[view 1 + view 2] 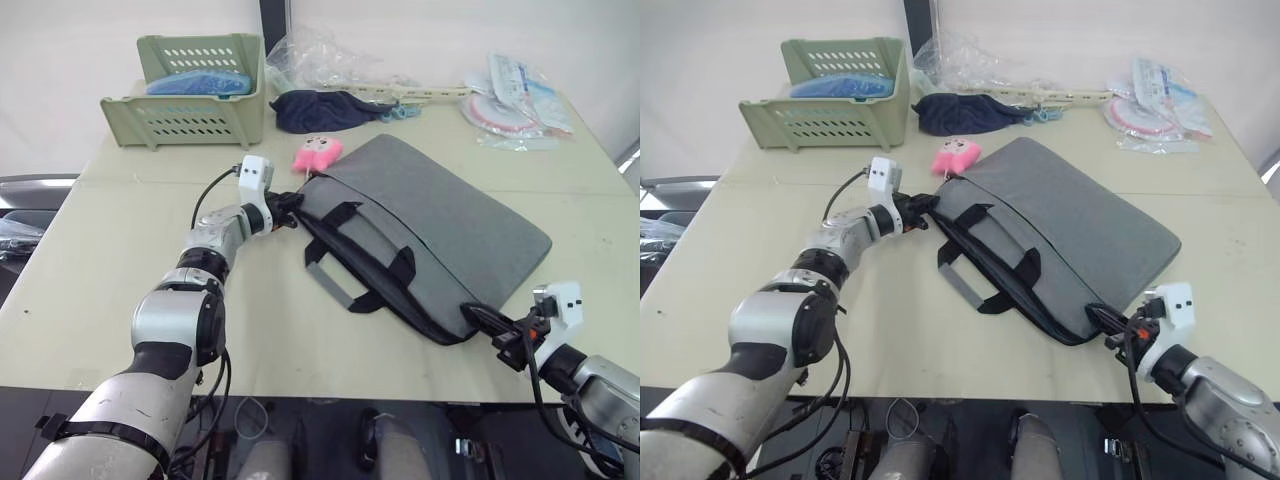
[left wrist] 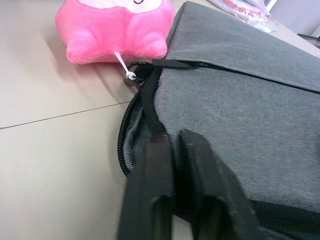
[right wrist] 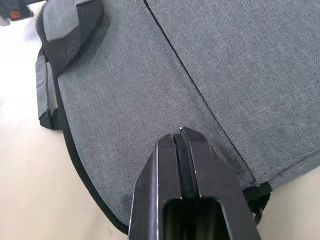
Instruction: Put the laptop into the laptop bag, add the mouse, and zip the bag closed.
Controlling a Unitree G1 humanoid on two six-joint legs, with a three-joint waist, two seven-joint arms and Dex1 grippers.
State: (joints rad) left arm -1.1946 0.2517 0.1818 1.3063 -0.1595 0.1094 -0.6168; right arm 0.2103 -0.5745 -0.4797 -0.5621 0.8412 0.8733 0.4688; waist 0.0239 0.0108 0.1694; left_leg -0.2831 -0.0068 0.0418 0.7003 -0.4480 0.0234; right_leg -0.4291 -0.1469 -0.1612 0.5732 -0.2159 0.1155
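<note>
- Tabletop (image 1: pixel 120 290): pale and broad, it carries everything here; the working area sits in the middle, the clutter along the far edge.
- Laptop bag (image 1: pixel 440 225): grey fabric, lying flat and skewed across the centre, its black handles (image 1: pixel 375 270) flopped toward the near side. It looks full and flat. The laptop and mouse are not visible, presumably inside, so zipping seems to be the step in hand.
- Green basket (image 1: pixel 195 120): far left corner, well apart from the bag, not involved.
- Left pincer (image 1: pixel 283 212): at the bag's far-left corner, fingers narrowed on the black strip at the zip's end; the mouth beside it gapes open. Probably anchoring that corner so the zipper can run.
- Right pincer (image 1: pixel 1118 328): at the bag's near-right corner, fingers pressed together over the fabric; whether they pinch a zip pull I cannot tell.
- Pink plush toy (image 2: pixel 117 30): just beside the left corner, tied by a white cord near the zip end.
</note>
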